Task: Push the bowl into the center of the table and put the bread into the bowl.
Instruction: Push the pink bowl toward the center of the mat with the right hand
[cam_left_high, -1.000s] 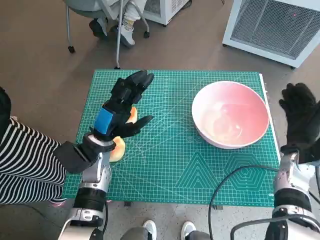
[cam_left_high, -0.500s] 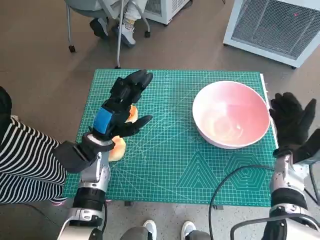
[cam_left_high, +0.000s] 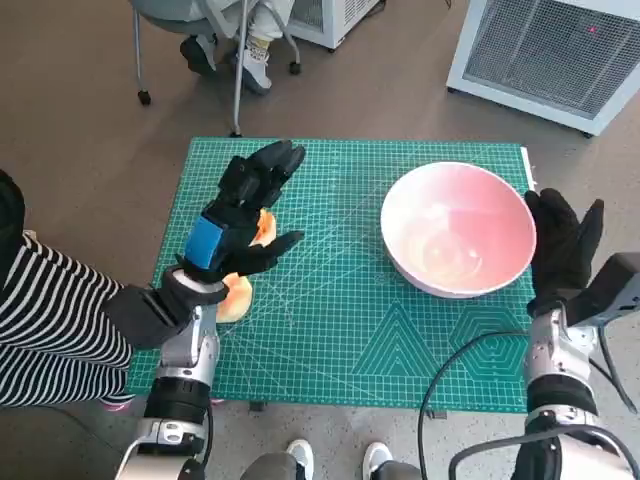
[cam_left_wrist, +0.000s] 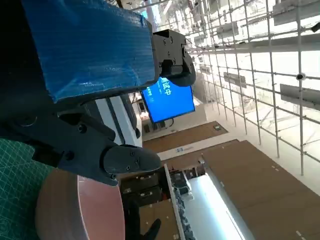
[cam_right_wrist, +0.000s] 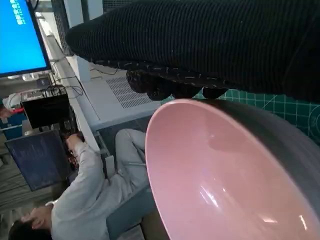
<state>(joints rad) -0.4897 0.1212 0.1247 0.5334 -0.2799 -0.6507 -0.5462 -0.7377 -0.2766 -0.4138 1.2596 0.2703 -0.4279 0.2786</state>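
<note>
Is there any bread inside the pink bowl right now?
No. The pink bowl is empty; the bread lies on the mat under the left robot hand.

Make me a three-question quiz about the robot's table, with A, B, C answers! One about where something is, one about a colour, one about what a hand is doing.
1. Where does the bowl stand on the green mat?
A. on the side of the right hand
B. on the side of the left hand
C. on the floor

2. What colour is the bowl inside?
A. blue
B. pink
C. yellow

3. What is the left hand doing?
A. holding the bowl
B. hovering open over the bread
C. lifting the bread high off the mat

Answers:
1 A: in the head view the bowl sits at the mat's right end, next to the right hand.
2 B: both the head view and the right wrist view show a pink inside.
3 B: its fingers are spread, with the orange bread lying on the mat beneath it.
</note>
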